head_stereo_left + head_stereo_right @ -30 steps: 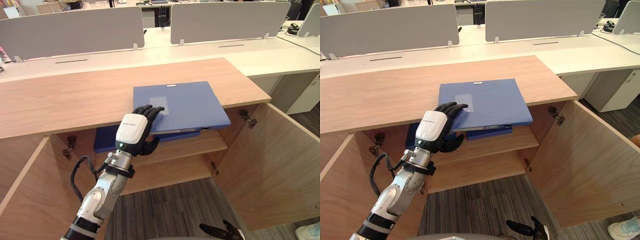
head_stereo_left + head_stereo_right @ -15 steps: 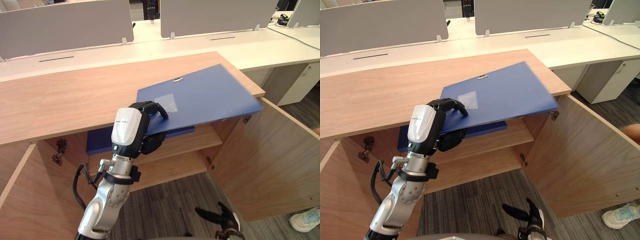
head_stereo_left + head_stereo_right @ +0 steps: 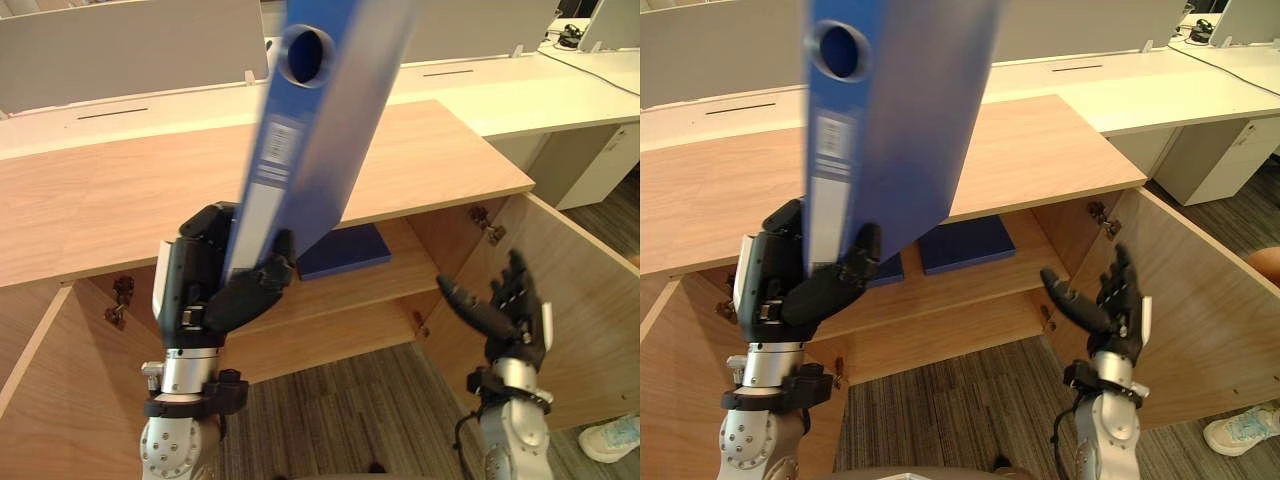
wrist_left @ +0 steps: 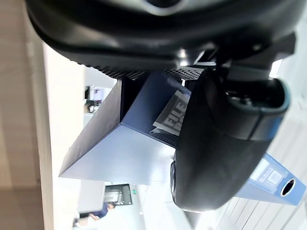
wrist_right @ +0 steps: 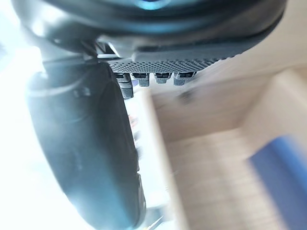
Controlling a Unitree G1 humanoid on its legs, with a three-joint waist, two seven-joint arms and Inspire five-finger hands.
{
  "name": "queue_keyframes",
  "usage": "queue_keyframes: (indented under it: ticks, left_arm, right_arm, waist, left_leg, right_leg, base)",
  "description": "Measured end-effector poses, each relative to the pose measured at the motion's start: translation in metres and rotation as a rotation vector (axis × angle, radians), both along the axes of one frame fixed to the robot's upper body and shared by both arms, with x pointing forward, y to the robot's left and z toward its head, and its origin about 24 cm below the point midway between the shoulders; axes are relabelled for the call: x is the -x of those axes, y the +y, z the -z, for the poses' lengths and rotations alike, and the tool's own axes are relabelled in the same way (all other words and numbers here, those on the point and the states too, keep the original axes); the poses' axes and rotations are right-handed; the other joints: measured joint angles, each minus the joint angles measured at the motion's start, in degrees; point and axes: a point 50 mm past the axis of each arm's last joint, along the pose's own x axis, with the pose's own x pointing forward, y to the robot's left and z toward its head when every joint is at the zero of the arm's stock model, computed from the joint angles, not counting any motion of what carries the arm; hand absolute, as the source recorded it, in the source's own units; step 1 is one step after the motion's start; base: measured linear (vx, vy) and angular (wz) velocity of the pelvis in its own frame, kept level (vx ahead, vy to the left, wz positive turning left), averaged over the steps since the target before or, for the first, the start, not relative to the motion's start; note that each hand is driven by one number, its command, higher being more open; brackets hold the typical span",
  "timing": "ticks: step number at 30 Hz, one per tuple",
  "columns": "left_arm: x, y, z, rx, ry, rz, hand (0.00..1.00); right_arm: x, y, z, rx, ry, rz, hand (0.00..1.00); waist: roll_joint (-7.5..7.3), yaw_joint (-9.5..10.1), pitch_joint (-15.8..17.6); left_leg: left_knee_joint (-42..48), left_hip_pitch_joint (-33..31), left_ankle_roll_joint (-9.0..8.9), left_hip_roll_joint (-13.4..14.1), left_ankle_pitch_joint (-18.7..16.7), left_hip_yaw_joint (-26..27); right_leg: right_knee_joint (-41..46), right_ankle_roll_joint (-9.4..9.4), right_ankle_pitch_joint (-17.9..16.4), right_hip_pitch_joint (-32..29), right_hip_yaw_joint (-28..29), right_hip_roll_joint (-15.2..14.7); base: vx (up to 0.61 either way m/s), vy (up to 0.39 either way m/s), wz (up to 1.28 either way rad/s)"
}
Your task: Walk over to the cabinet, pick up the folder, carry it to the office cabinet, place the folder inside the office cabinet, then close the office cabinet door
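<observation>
Closest to me, my left hand (image 3: 205,285) is clamped on the bottom end of the folder (image 3: 320,110), thumb across its front and fingers curled behind. That puts the folder off the cabinet and up in the air before the head camera, nearly upright, its top tipped a little to my right. My right hand (image 3: 505,312) is raised low on the other side, fingers spread and holding nothing, in front of the open right door (image 3: 590,300). I judge this to be the lift-and-carry step, and one hand pinching the bottom of a tall binder is a weak hold: the weight sits high above the grip and will want to swing. I would bring the free hand in against the cover or under the lower edge to steady it. Then I would tip the folder down towards level and hold its bottom corner apart from the cabinet top (image 3: 100,210) before turning to walk. The folder itself is a rigid blue lever-arch type with a broad spine. It has a round finger hole (image 3: 305,52) near the top of the spine and a pale label (image 3: 268,165) below it, and the covers look shut and flat. Behind it, inside the open cabinet, another blue folder (image 3: 350,252) lies flat on the shelf. Farthest off are the white desks (image 3: 560,100) with grey divider panels (image 3: 120,60).
</observation>
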Motion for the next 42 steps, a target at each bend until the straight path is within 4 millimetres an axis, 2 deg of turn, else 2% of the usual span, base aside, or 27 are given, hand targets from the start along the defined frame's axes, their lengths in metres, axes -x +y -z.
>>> queue_keyframes:
  ticks: [4, 7, 11, 12, 20, 31, 32, 38, 42]
  left_arm:
    - [0.0, -0.007, 0.003, 0.059, 0.03, 0.183, 0.0]
    - [0.001, -0.015, 0.005, 0.056, 0.048, 0.318, 0.0]
    - [0.001, -0.01, 0.005, 0.092, 0.048, 0.317, 0.0]
    - [0.001, -0.009, 0.004, 0.097, 0.049, 0.317, 0.0]
    - [0.002, -0.005, 0.008, 0.11, 0.078, 0.336, 0.0]
    - [0.0, 0.005, 0.009, 0.127, 0.057, 0.3, 0.0]
    - [0.0, 0.007, 0.008, 0.119, 0.052, 0.294, 1.0]
    - [-0.001, 0.017, 0.008, 0.151, 0.015, 0.189, 1.0]
    - [-0.005, 0.035, 0.021, 0.181, 0.027, -0.006, 1.0]
  right_arm:
    - [-0.024, 0.03, -0.044, 0.08, -0.217, -0.289, 1.0]
    - [-0.035, 0.049, -0.062, 0.125, -0.293, -0.462, 1.0]
    - [-0.04, 0.05, -0.069, 0.135, -0.313, -0.512, 1.0]
    - [-0.043, 0.051, -0.071, 0.143, -0.312, -0.53, 0.0]
    - [-0.062, 0.046, -0.063, 0.091, -0.238, -0.604, 0.0]
    - [-0.062, 0.057, -0.051, -0.054, -0.231, -0.694, 0.0]
    - [-0.062, 0.058, -0.051, -0.057, -0.234, -0.7, 0.0]
    - [-0.06, 0.068, -0.048, -0.1, -0.262, -0.725, 0.0]
    - [-0.054, 0.07, -0.048, -0.085, -0.291, -0.655, 0.0]
  waist:
    - [0.0, 0.14, 0.0]
    - [0.01, 1.3, 0.0]
    - [-0.01, 2.38, -0.1]
    - [-0.03, 2.49, -0.1]
    - [0.02, 2.89, -0.4]
    - [0.08, 4.45, -2.6]
    - [0.11, 4.46, -2.6]
    - [0.14, 4.53, -2.8]
    - [0.28, 4.57, -3.4]
  left_leg:
    - [0.0, 0.0, 0.01, 0.1, 0.0, 0.4]
    - [0.0, -0.1, 0.01, 0.0, 0.0, 0.6]
    - [0.0, -0.3, 0.04, -0.1, 0.0, 0.6]
    - [0.0, -0.3, 0.04, -0.1, 0.0, 0.6]
    - [0.0, -0.5, 0.09, -0.1, 0.1, 0.4]
    - [0.0, -1.2, 0.34, -0.1, 0.3, -0.9]
    - [0.0, -1.3, 0.4, -0.2, 0.4, -1.0]
    - [-0.3, -1.4, 0.42, -0.2, 0.7, -1.5]
    - [-0.3, -2.0, 0.44, -0.3, 1.2, -2.5]
  right_leg:
    - [0.5, 0.01, 0.0, -0.4, 0.5, 0.1]
    - [0.7, 0.04, 0.0, -0.7, 0.6, 0.1]
    - [0.8, 0.09, 0.1, -0.9, 0.6, 0.1]
    - [0.8, 0.11, 0.1, -1.0, 0.7, 0.1]
    - [0.8, 0.19, 0.1, -1.1, 0.5, 0.0]
    - [0.8, 0.2, 0.1, -1.1, -0.8, -0.3]
    - [0.8, 0.2, 0.1, -1.1, -0.9, -0.4]
    - [1.2, 0.23, 0.1, -1.1, -1.2, -0.5]
    - [1.3, 0.22, 0.1, -1.2, -2.2, -0.5]
  base:
    - [-0.02, -0.012, -0.05]
    - [-0.03, -0.016, -0.02]
    - [-0.01, -0.003, 0.0]
    - [0.0, 0.0, 0.0]
    - [-0.01, -0.005, 0.01]
    - [-0.02, -0.019, 0.07]
    - [-0.04, -0.011, 0.05]
    - [-0.06, -0.021, 0.04]
    - [-0.04, -0.025, 0.11]
